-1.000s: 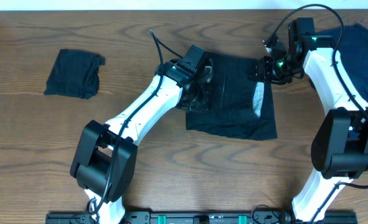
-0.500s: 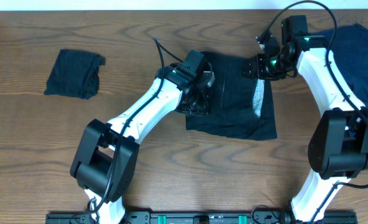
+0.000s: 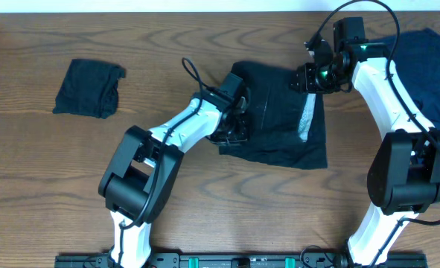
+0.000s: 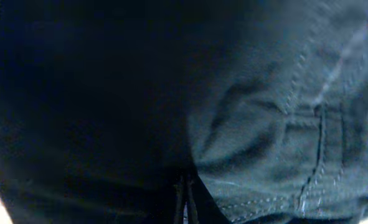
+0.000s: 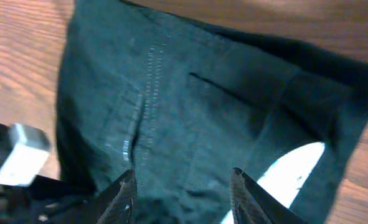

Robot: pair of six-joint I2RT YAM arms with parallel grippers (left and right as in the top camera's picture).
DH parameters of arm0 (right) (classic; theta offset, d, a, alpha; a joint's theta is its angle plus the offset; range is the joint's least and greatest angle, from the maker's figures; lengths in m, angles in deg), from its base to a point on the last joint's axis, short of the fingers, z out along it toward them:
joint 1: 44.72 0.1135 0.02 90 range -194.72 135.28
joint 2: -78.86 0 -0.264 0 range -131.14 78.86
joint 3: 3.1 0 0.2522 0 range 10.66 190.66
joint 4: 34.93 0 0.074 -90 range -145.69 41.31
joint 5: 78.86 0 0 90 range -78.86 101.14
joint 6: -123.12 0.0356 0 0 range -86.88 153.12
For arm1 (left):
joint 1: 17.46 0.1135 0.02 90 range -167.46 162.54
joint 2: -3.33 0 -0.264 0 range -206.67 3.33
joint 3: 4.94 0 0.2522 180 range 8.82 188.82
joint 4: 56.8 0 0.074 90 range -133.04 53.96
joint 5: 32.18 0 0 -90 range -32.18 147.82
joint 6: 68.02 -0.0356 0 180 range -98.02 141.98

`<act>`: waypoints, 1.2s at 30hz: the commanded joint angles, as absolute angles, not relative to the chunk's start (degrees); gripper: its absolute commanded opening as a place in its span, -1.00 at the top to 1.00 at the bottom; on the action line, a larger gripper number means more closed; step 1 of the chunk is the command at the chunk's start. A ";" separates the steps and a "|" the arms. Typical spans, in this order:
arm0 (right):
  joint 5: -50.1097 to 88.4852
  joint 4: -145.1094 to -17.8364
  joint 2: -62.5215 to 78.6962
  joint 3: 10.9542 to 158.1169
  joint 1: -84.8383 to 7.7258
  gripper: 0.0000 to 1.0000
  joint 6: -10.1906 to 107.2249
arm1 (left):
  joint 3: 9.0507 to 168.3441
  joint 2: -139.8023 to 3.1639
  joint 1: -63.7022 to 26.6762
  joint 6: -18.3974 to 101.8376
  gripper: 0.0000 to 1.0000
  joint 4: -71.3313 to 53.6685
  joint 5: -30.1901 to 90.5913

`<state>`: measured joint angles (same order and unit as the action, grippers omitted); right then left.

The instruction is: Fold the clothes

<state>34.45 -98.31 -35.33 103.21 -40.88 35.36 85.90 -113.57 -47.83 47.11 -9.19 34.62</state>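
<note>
The table and the two arms dominate the overhead view. A large black garment (image 3: pixel 275 130) lies spread at the middle of the wooden table (image 3: pixel 41 171), with a pale grey-white strip (image 3: pixel 304 119) showing near its right edge. Any print on that strip is too small to read. A smaller dark garment (image 3: pixel 89 88) lies folded well apart at the far left, and a navy garment (image 3: pixel 437 67) lies at the right edge of the table. The left gripper (image 3: pixel 233 125) is pressed low against the left edge of the black garment, its jaws hidden under the wrist. The right gripper (image 3: pixel 307 78) sits at the garment's upper right corner, just above the pale strip.

The left wrist camera shows almost nothing but dark cloth pressed close to the lens. Rows of stitching (image 4: pixel 308 186) run along a seam at the right. This claw is shut; whether it is clamped on the cloth cannot be told.

From the right wrist camera, the two fingers (image 5: pixel 124 194) stand wide apart over the black garment with nothing gripped between them. A pocket slit (image 5: pixel 216 88) and a stitched seam cross the cloth, and the pale strip shows as a blurred bright patch at the lower right, with no lettering legible. A grey-white block of the left arm (image 5: pixel 20 160) shows at the lower left.
</note>
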 commanded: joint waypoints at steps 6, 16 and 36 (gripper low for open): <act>32.44 -98.40 -35.66 102.73 -40.14 0.07 34.79 | 85.33 -113.86 -36.01 37.99 0.88 -8.16 47.29; 32.33 -99.08 -35.66 102.73 -38.44 0.07 32.54 | 87.76 -113.01 -30.15 33.10 0.88 -15.22 48.23; 47.77 -100.94 -36.53 102.69 -31.35 -0.07 33.81 | 89.20 -98.45 -36.29 41.10 0.88 -3.66 56.71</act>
<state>39.29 -100.15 -35.44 103.15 -33.02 33.37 89.51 -97.95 -37.87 35.98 -5.48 49.61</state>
